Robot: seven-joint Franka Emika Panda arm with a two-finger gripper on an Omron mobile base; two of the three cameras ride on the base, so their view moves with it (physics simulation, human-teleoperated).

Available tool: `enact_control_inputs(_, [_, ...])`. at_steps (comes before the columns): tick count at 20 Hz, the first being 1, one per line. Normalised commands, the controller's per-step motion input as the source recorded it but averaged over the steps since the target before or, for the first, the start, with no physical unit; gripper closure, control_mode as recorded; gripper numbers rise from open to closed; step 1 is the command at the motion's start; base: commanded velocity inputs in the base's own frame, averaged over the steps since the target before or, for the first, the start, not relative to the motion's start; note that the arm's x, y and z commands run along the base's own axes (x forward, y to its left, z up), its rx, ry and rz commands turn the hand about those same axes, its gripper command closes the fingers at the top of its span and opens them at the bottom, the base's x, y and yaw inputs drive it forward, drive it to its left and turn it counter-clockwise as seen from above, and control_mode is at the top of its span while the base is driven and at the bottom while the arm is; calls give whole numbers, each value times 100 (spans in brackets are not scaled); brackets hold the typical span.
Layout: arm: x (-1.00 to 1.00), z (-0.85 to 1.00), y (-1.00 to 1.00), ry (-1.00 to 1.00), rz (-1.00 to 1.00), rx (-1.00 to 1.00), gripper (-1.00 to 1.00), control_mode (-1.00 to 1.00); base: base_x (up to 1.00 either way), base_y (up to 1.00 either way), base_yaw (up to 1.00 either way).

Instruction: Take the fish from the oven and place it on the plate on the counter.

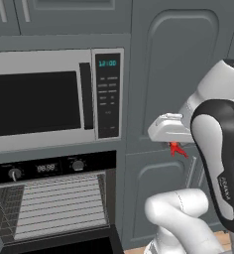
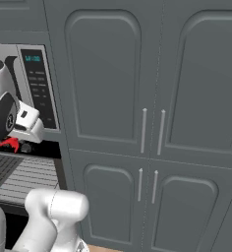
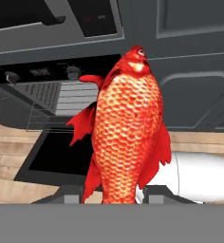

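gripper (image 3: 115, 193): closed on the fish near its tail end; in the hand view the two dark finger tips stand on either side of the body at the bottom; in the left base view the white hand hangs in front of the grey cabinets, right of the oven.
fish (image 3: 128, 128): red-orange, scaled, held in the gripper in mid-air and clear of the oven; in the hand view its head points away from the camera toward the cabinets, fins spread to both sides; in the left base view only a small red bit shows under the hand; in the right base view a red bit sticks out below the hand, in front of the oven's black panel.
arm (image 1: 219, 158): white with a dark joint cover, rising at the right of the left base view; its lower links curve across the bottom.
floor (image 3: 9, 142): light wood planks, seen under the open door in the hand view.
oven (image 1: 54, 203): door dropped open, grey inside with wire racks showing; black panel with two knobs and a small display above the opening.
microwave (image 1: 54, 94): silver, dark window, keypad and lit clock on its right side, directly above the oven.
cabinets (image 2: 152, 123): tall dark grey panelled doors with slim silver handles, right of the oven and microwave, behind the hand.
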Motion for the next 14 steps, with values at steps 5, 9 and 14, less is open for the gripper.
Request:
enact_control_inputs(5, [0, 0, 0, 0, 0, 0, 100, -100, 0, 0, 0])
enact_control_inputs(9, [0, -3, 0, 0, 0, 0, 100, -100, 0, 0, 0])
enact_control_inputs(14, [0, 0, 0, -2, 0, 0, 100, 100, -1, -4, 0])
